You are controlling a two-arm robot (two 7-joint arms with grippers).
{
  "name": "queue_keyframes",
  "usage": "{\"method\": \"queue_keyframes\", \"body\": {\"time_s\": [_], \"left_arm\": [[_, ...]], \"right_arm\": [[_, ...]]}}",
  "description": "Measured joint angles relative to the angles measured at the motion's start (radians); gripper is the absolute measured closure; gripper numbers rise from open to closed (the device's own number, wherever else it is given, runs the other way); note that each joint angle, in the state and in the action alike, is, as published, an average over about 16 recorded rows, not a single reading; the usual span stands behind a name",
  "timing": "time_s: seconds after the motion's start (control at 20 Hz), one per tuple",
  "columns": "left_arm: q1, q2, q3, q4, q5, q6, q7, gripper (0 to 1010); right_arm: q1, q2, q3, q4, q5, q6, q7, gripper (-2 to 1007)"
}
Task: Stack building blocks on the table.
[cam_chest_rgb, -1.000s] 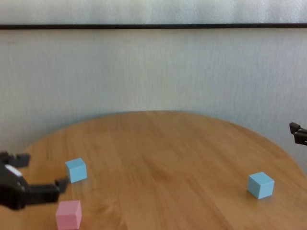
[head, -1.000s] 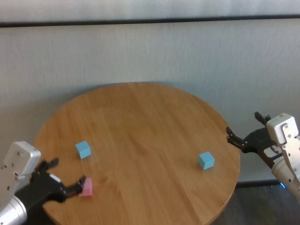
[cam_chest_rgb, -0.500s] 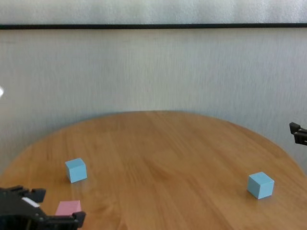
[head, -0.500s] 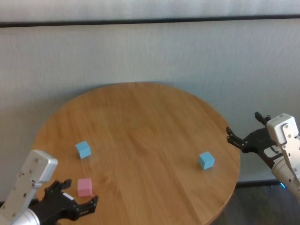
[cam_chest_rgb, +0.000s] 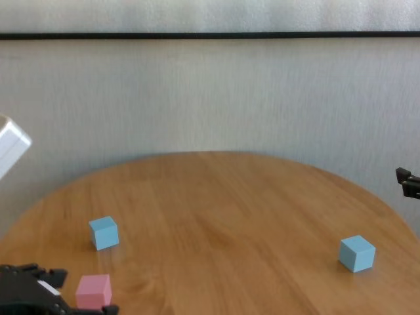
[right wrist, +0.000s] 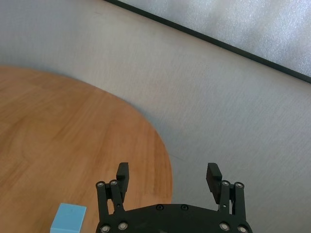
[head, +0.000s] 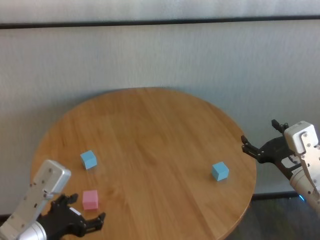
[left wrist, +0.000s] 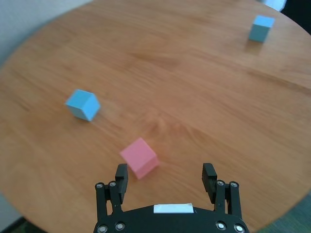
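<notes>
Now my left claw (head: 82,222) hovers spread wide at the table's (head: 150,130) near left edge, just short of the pink block (head: 90,199), which lies flat on the wood and untouched. One blue block (head: 88,159) sits a little beyond the pink one, apart from it. Another blue block (head: 219,171) rests far over near the right edge. My right claw (head: 260,145) hangs off that edge, fingers spread, grasping nothing.
</notes>
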Motion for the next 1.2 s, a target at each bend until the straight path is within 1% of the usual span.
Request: {"method": "queue_keyframes", "body": {"time_s": [0.25,0.45,0.8,1.2], "left_arm": [[-0.016,-0.017,0.004,0.019,0.011,0.032,-0.012,8],[-0.026,-0.032,0.007,0.033,0.023,0.048,-0.018,8],[-0.043,-0.054,0.010,0.063,0.052,0.058,-0.020,8],[-0.063,-0.077,0.007,0.098,0.081,0.058,-0.028,8]], "right_arm": [[0.000,0.000,0.000,0.000,0.000,0.000,0.000,0],[0.000,0.000,0.000,0.000,0.000,0.000,0.000,1],[0.000,0.000,0.000,0.000,0.000,0.000,0.000,0],[0.000,0.000,0.000,0.000,0.000,0.000,0.000,0]]}}
